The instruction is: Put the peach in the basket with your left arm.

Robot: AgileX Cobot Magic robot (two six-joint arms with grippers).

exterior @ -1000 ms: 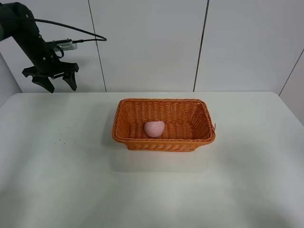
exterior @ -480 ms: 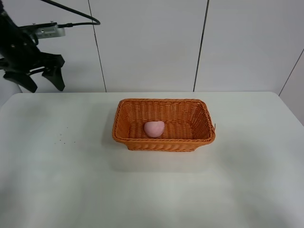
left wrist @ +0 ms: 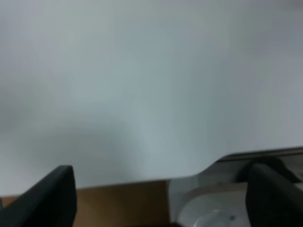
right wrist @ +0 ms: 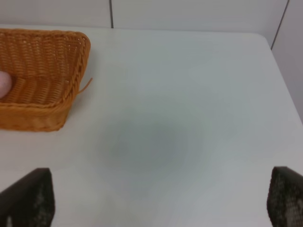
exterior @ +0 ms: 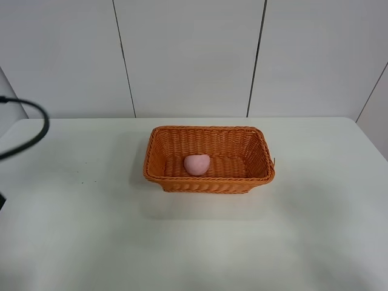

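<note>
We see the peach (exterior: 197, 164) resting inside the basket (exterior: 209, 183); the placement appears complete. The left gripper (left wrist: 161, 198) is spread wide, holding nothing, above the table's (exterior: 91, 242) near edge, on the left.

one peach (exterior: 197, 164), one basket (exterior: 208, 182), one table (exterior: 91, 230), one black cable (exterior: 33, 136)

- No text, label, brand, number or sign can be read in any view.
- The basket (exterior: 209, 159), the peach (exterior: 197, 164) and the counter (exterior: 242, 242) carry no markings.
</note>
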